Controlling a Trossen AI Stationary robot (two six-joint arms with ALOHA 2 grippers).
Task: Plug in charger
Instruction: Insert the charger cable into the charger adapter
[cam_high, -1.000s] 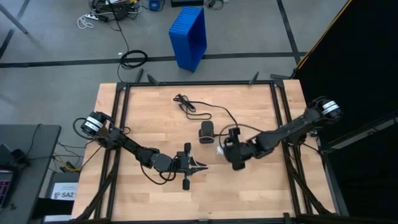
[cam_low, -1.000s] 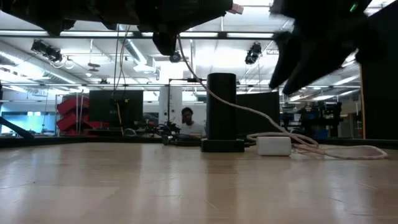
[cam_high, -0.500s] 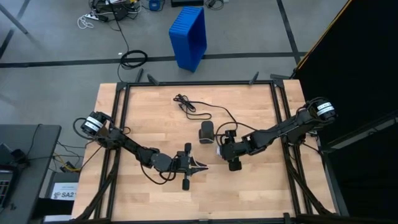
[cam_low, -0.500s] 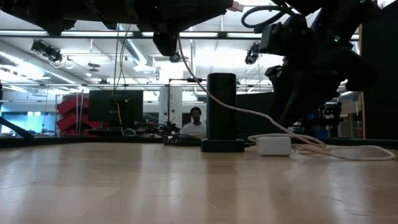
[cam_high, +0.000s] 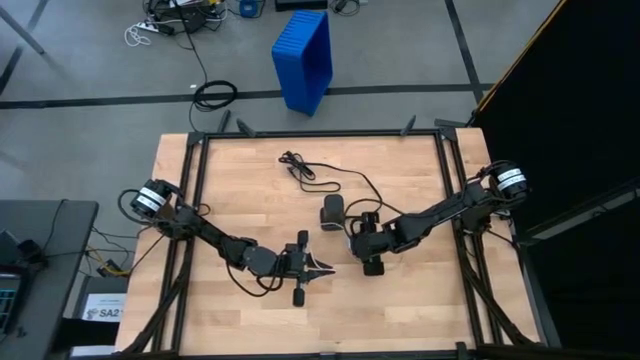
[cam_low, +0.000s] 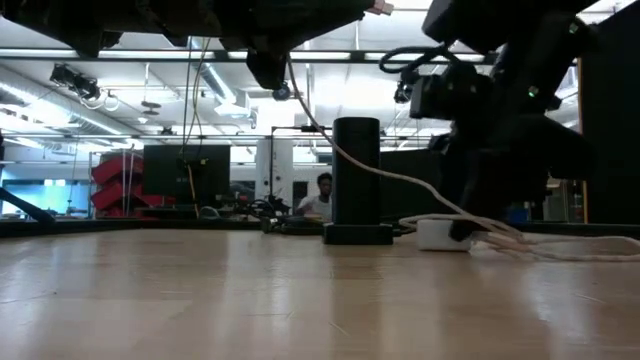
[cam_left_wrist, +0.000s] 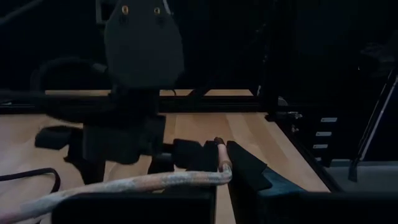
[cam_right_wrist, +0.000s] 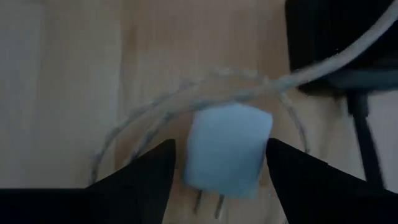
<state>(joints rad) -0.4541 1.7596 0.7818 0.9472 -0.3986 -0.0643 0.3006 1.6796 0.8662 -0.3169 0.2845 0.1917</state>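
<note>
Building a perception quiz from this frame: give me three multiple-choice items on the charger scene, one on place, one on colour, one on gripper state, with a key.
1. Where does the white charger block lie?
A. On the wooden table
B. In the blue bin
C. On the floor

2. What colour is the upright power outlet by the charger?
A. White
B. Black
C. Red

3. How does the right gripper stand?
A. Shut beside the block
B. Open, a finger on each side of the block
C. Out of view

Key: 1 A, the right wrist view shows wood under the block; 2 B, it reads dark in the low view; 3 B, the right wrist view shows both fingers flanking the block, gaps visible.
</note>
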